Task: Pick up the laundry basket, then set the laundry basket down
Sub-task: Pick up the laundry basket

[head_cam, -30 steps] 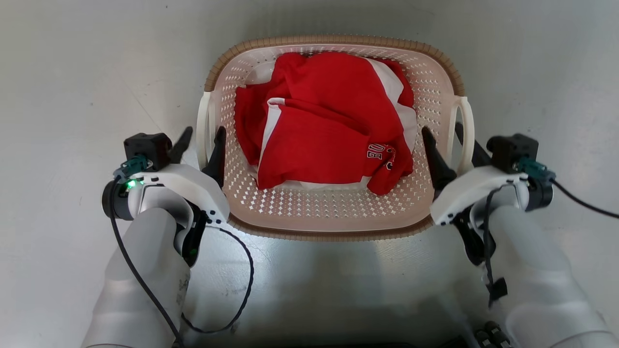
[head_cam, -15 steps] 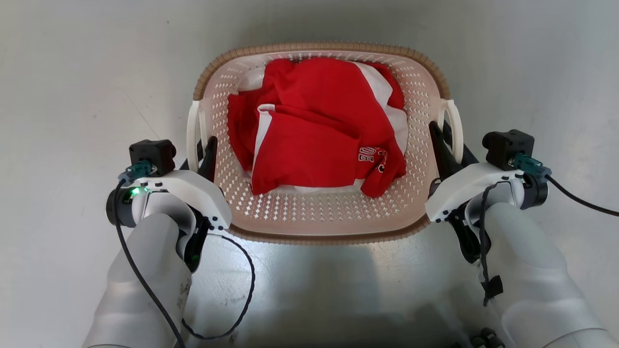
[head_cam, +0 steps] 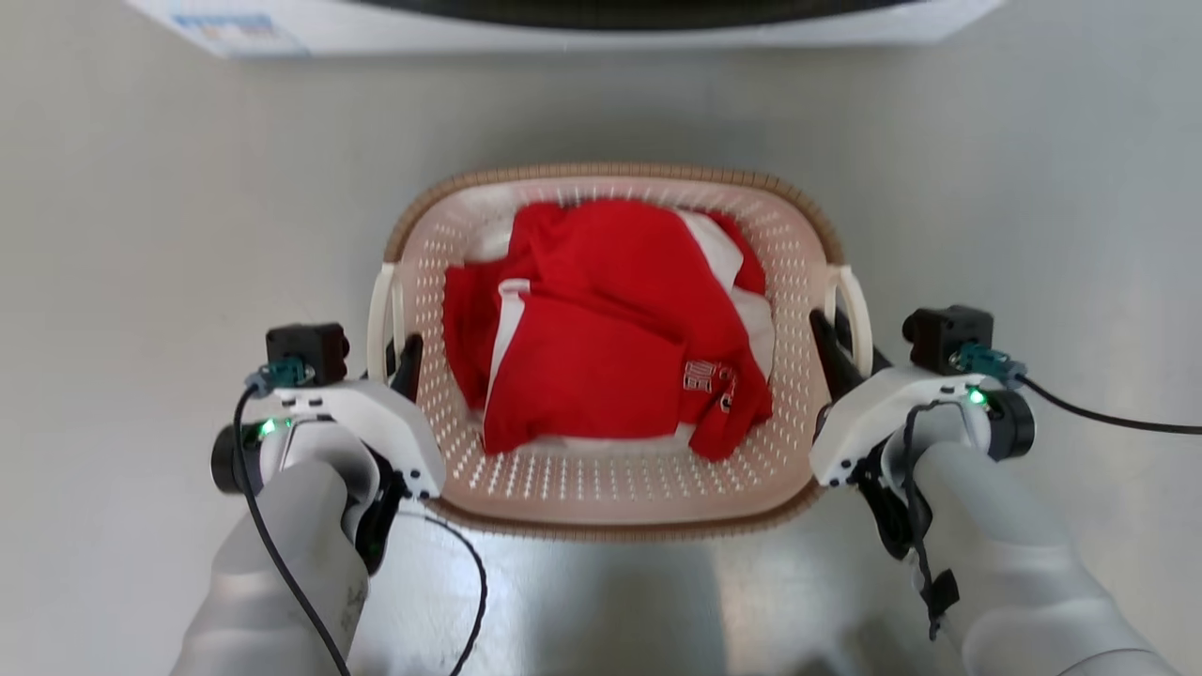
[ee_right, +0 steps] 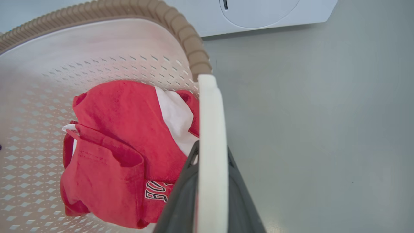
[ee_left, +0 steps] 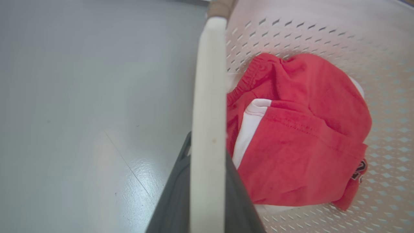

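- The laundry basket (head_cam: 610,175) is straight ahead of me, between my two arms, with the floor (head_cam: 141,244) visible around it, a crumpled red garment (head_cam: 610,347) inside and the washing machine (head_cam: 563,23) beyond it.
- My left gripper (head_cam: 399,361) is pinched on the white left handle (head_cam: 380,314), one dark finger inside the loop and one outside. The left wrist view shows the handle bar squeezed between them.
- My right gripper (head_cam: 845,349) clamps the right handle (head_cam: 856,310) the same way.
- I judge the grasp is made and the pick-up is just starting. I cannot tell whether the base has left the floor yet.
- The next move calls for raising both arms together and level, so the load does not tip or twist a handle out of my grip.
- A second ago both grippers stood spread astride the handles. Now both are closed on them.
- The view has also shifted: the washing machine's edge has come in at the top, so I put that down to my head moving.
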Motion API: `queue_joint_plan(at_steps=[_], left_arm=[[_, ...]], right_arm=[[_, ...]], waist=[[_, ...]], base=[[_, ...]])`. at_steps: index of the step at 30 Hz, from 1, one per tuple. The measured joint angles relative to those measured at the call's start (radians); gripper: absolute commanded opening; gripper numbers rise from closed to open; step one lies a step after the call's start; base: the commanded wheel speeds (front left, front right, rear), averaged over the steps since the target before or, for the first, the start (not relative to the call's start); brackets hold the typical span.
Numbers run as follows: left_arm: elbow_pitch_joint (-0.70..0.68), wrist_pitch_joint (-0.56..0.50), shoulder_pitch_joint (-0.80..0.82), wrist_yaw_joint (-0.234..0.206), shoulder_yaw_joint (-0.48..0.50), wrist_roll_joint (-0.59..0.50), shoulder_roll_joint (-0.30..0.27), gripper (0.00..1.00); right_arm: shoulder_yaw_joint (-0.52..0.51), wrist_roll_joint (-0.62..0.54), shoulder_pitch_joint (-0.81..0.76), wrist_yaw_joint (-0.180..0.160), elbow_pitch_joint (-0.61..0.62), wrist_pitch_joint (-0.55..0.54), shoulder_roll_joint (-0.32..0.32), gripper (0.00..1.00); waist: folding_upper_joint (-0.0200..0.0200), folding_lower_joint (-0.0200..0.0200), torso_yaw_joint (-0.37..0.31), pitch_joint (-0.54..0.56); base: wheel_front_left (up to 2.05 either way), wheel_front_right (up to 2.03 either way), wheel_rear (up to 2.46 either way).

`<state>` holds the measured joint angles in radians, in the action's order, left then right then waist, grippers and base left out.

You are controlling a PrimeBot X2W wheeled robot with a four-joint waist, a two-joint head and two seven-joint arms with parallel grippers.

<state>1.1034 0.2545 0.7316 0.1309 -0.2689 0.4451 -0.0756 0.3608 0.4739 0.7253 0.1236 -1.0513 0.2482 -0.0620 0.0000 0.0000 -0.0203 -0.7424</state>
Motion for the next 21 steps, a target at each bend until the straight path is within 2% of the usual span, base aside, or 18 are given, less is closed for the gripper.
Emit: queue_joint_plan(at_steps=[7, 21], left_arm=[[0.087, -0.009, -0.012, 0.000, -0.066, 0.074, 0.006, 0.00], [0.125, -0.082, -0.095, 0.000, -0.193, 0.192, -0.008, 0.00]], right_arm=[[0.113, 0.107, 0.005, 0.000, -0.090, -0.003, 0.005, 0.00], [0.307, 0.271, -0.007, 0.000, -0.124, -0.132, -0.006, 0.00]], waist=[[0.0000, 0.0001, -0.015, 0.141], [0.0000, 0.0001, -0.048, 0.413]], base=[[0.00, 0.00, 0.00], [0.00, 0.00, 0.00]])
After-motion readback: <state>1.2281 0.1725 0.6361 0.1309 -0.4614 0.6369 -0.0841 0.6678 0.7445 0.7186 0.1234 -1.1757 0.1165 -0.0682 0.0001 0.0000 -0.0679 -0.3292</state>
